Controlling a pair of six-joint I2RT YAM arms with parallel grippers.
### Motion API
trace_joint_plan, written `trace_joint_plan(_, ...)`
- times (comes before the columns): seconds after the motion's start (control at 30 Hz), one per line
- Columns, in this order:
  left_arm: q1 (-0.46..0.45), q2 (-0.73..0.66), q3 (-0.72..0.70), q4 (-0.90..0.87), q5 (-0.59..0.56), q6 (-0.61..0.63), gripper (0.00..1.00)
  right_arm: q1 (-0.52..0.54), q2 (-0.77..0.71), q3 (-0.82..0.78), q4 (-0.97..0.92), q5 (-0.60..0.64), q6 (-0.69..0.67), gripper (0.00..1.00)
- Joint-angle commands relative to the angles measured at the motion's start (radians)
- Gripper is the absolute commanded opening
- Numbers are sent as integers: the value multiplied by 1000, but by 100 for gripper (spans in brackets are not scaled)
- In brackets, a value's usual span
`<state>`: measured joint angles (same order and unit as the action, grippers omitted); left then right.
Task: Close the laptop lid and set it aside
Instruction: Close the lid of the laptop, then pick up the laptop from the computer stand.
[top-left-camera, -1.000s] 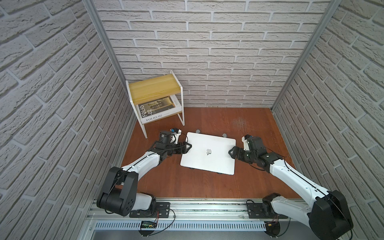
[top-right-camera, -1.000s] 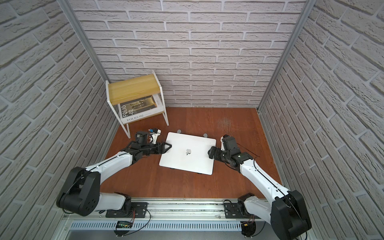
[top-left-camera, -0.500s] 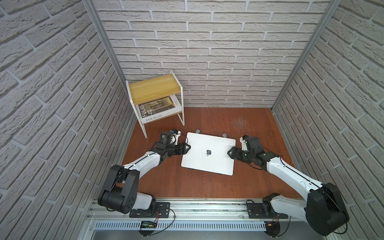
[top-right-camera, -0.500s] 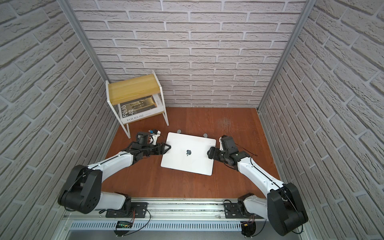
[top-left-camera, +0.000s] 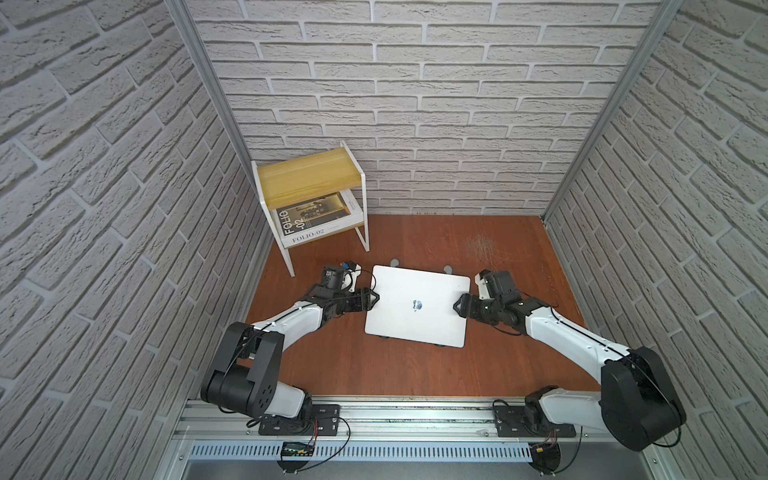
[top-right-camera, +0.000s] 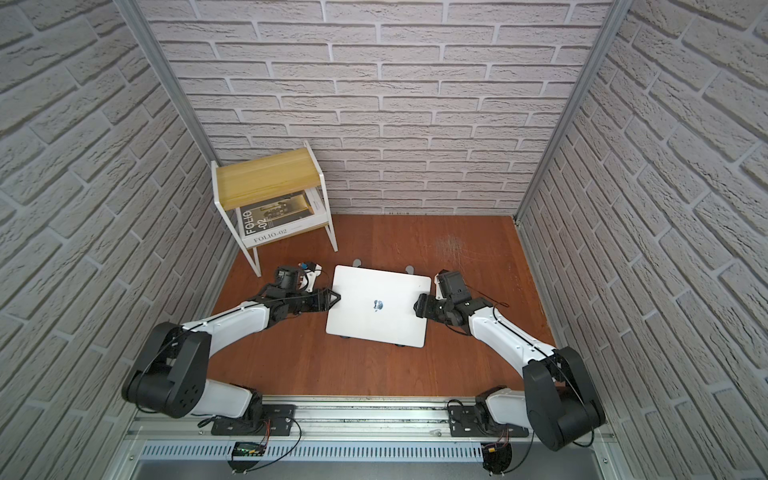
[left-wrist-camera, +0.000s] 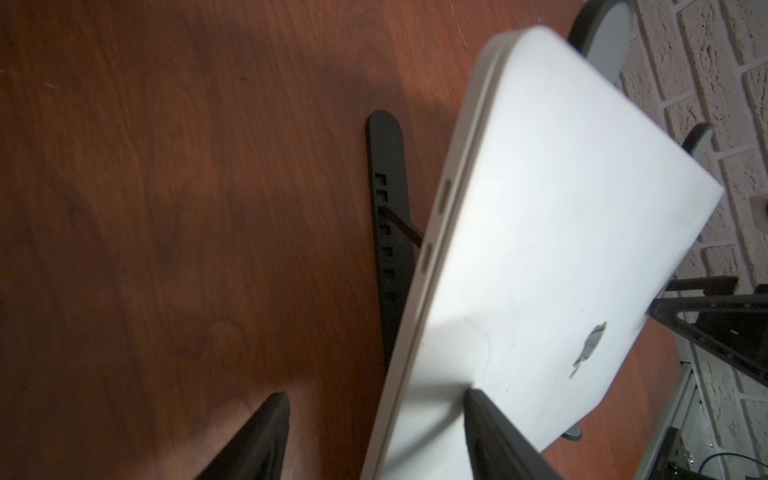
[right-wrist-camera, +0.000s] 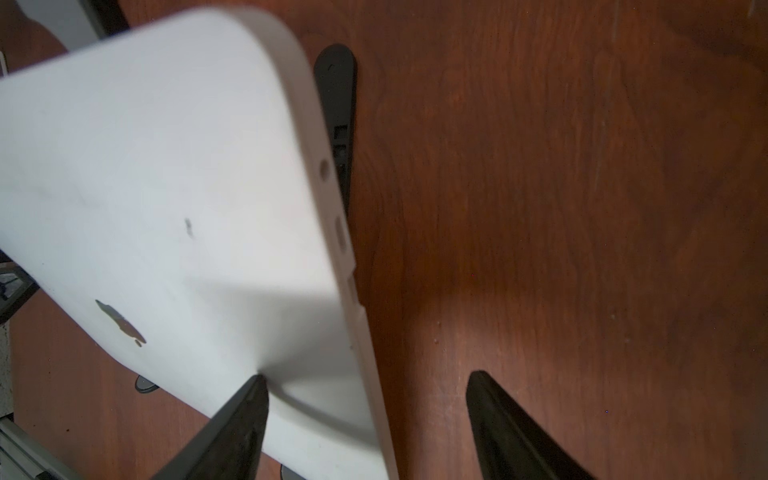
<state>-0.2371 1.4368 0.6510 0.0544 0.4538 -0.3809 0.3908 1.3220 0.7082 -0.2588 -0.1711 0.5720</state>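
Holding left fingers open astride laptop short edge: one tip over lid, other low near desk. Holding right fingers open likewise astride opposite short edge. Lying closed, lid up, on grey stand mid-desk, long axis running arm to arm, slightly skewed. Sitting close to corner shelf.
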Motion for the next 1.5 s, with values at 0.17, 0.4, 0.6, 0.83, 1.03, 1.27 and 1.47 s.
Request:
trace_joint_plan(0.17,-29,-18,-22,3,-52,-1,69,-10,101,82,7,144,-54,76)
trace_joint_plan(0.4,-34,-7,-37,48,-71,-37,69,-19,121,124,-10,155,-69,76)
trace_joint_plan(0.6,-34,-9,-34,53,-86,-58,69,-25,125,148,-19,131,-88,77)
trace_joint_plan(0.83,-28,-136,-28,2,-115,-64,73,-27,0,176,-113,75,-111,81)
trace_joint_plan(1.03,30,-281,-104,114,-15,-74,79,-78,-204,114,-124,-60,-89,88)
trace_joint_plan(1.27,123,-267,-197,294,150,-151,81,-234,-259,-20,-43,-281,-82,91)
trace_joint_plan(1.47,166,-190,-240,436,227,-202,87,-310,-218,-120,108,-380,-69,90)
